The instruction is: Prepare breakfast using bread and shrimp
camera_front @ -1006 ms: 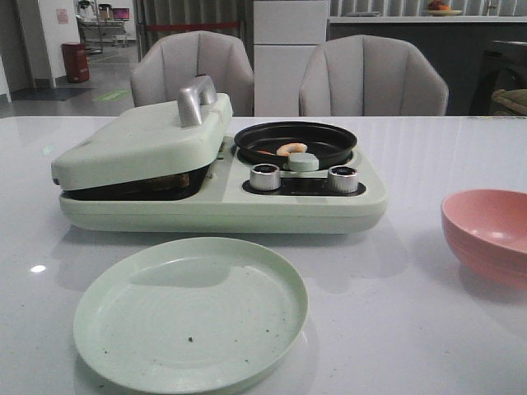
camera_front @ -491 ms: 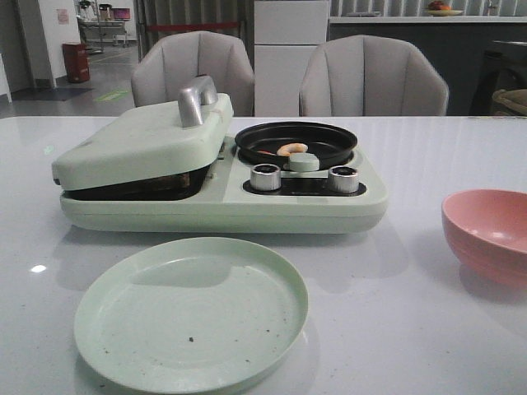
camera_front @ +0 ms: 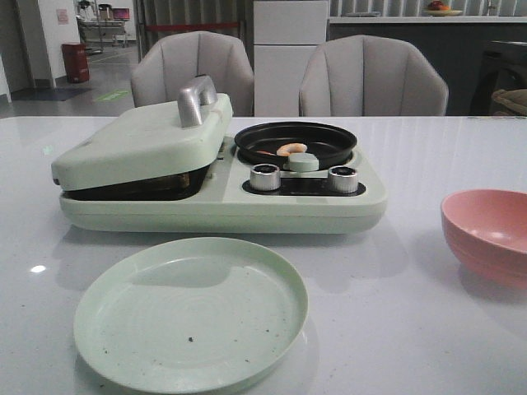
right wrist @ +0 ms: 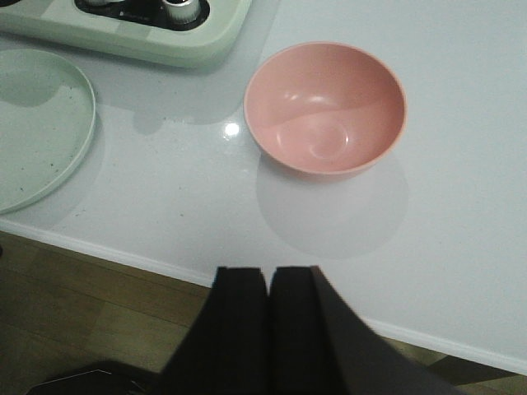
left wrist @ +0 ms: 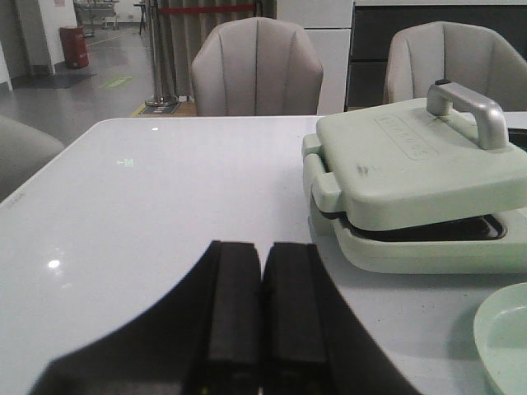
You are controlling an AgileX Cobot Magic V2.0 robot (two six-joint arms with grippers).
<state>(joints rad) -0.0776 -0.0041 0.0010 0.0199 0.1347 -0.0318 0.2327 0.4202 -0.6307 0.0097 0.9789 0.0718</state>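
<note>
Two grippers are visible only in their own wrist views, each with its fingers pressed together and nothing between them. Left gripper [left wrist: 247, 317]: black fingers closed flat against each other, positioned above the left side of the white table [camera_front: 428, 329], clear of all objects. Toward the centre stands a pale-green breakfast appliance [camera_front: 222, 210]. Its left section is a sandwich press with a hinged lid [camera_front: 140, 148] and a silver handle [camera_front: 196, 99]; the lid rests slightly raised at the front, and something brownish shows in the dark gap beneath it, too obscured to identify as the bread. Its right section holds a round black pan [camera_front: 296, 144] containing the shrimp [camera_front: 291, 149], which lies near the pan's front rim, just behind a round pale-green knob [camera_front: 303, 162]. Two silver dials [camera_front: 265, 177] flank that knob. A pale-green plate [camera_front: 191, 313] sits at the near edge of the table, in front of the appliance. A pink bowl [camera_front: 487, 234] sits near the right edge. Right gripper [right wrist: 268, 329]: fingers closed, held over the near edge of the table, short of the bowl.
</note>
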